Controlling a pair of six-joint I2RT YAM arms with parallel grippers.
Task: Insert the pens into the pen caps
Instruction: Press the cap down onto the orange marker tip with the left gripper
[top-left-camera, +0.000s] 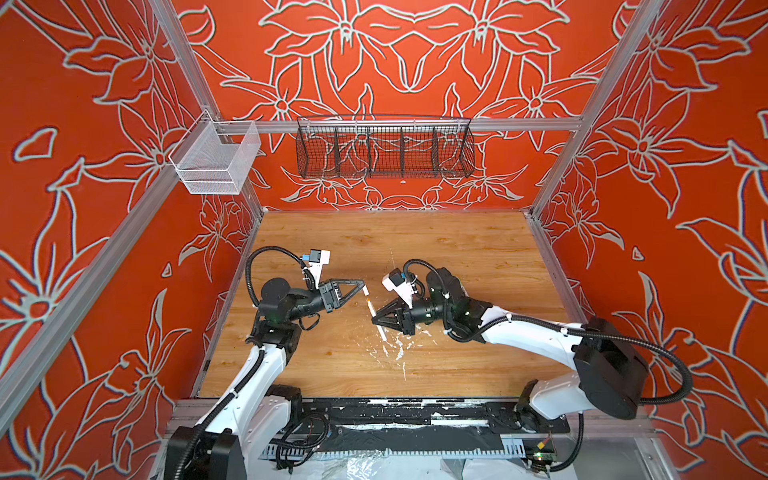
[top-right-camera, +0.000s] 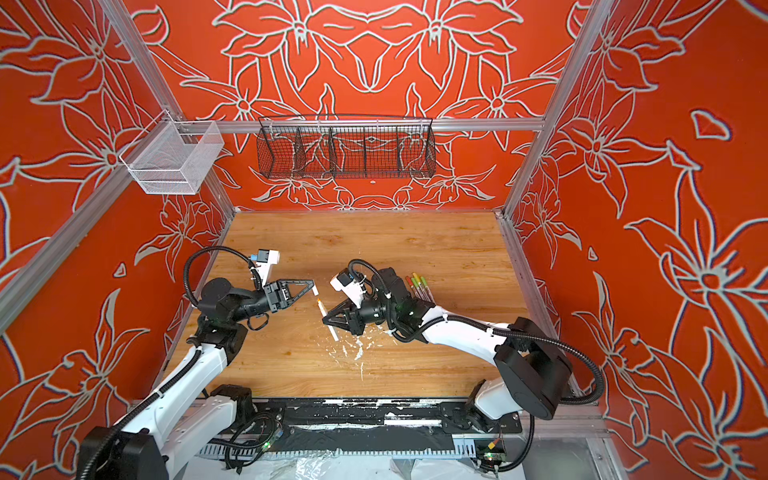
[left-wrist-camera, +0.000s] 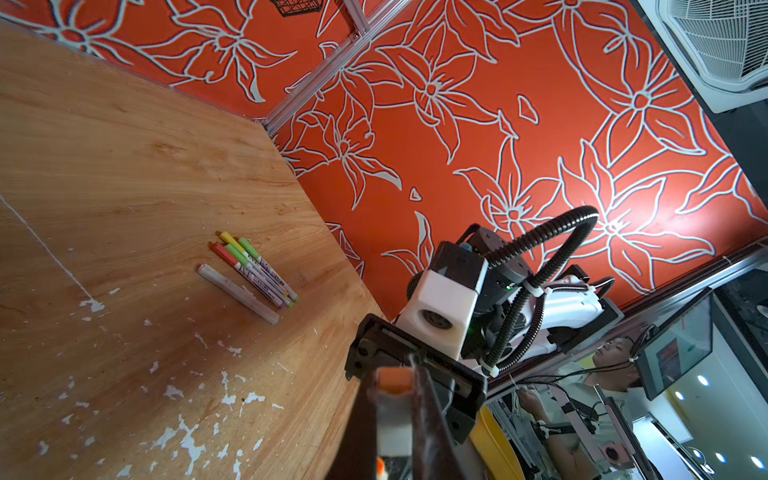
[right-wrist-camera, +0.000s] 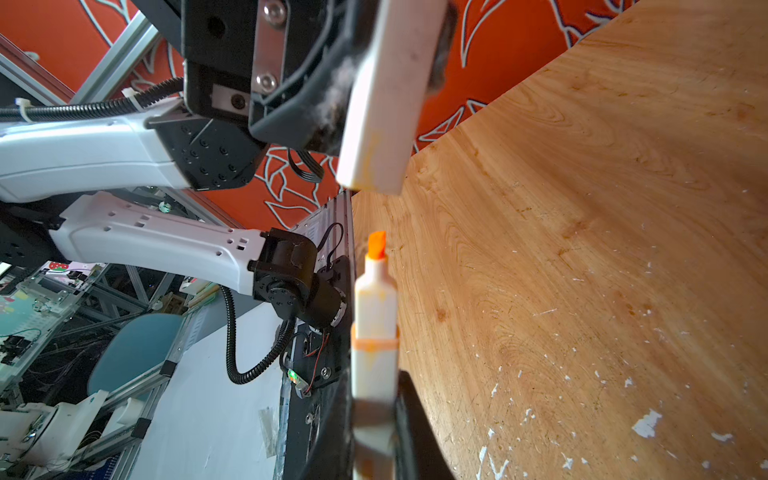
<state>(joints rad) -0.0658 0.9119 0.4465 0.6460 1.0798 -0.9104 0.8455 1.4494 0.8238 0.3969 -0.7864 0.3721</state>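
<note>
Orange-tipped pen (right-wrist-camera: 375, 307) sits clamped in the right gripper (top-left-camera: 373, 320), tip just short of the white cap (right-wrist-camera: 386, 104) pinched in the left gripper (top-left-camera: 363, 285). Both hang above the wooden counter (top-left-camera: 457, 249).

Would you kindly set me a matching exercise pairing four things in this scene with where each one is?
Things:
1. cap
2. orange-tipped pen
3. grouped pens
4. black basket

Places:
A. lying on the table
B. hung on the back rail
C. in the left gripper
D. in the right gripper

Pairs: 1-C, 2-D, 3-A, 4-B.
</note>
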